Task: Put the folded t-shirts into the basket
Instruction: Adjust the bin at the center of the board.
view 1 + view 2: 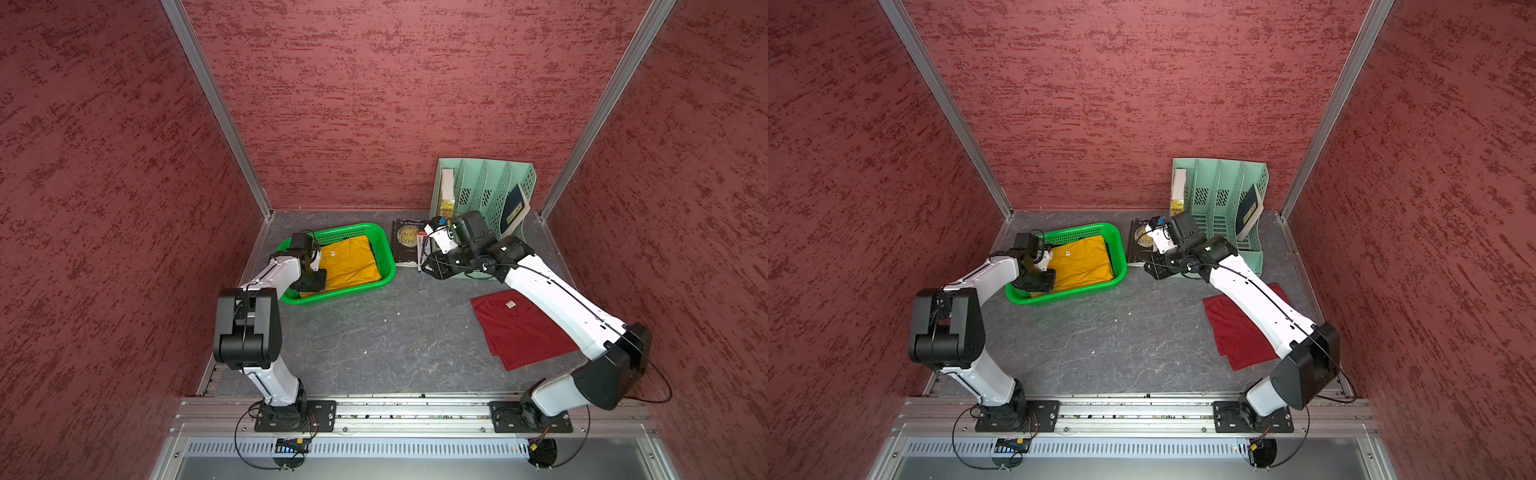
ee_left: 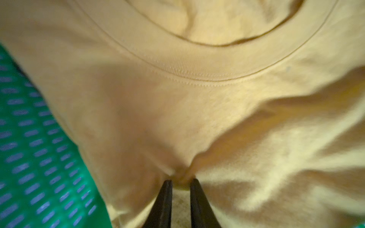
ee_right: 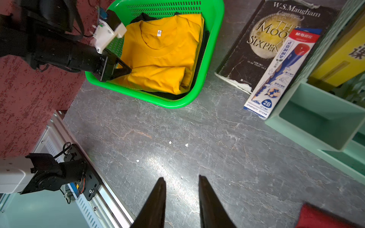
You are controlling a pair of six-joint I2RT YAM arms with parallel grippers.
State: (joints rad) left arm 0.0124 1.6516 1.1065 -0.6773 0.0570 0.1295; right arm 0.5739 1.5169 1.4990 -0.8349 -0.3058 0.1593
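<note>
The yellow t-shirt (image 1: 353, 262) in the basket (image 3: 214, 39) is pinched by the left gripper (image 2: 181, 180). The right gripper (image 3: 181, 177) is held parted, empty, beside the book (image 3: 256, 49) and file organiser (image 1: 486, 187).

A Maugham paperback (image 1: 405, 245) lies on the grey marbled bench (image 1: 374, 340), a pencil box (image 3: 280, 73) between it and the mint-green file organiser (image 1: 484, 183)

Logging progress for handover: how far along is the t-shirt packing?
Done: a black folded t-shirt, mostly hidden, lies in the bright green perforated plastic basket. In hand: the mustard yellow folded t-shirt sits on top of it, with the left gripper pinching its cloth. To do: the dark red folded t-shirt lies on the grey table outside the basket; the right gripper is open and empty.
</note>
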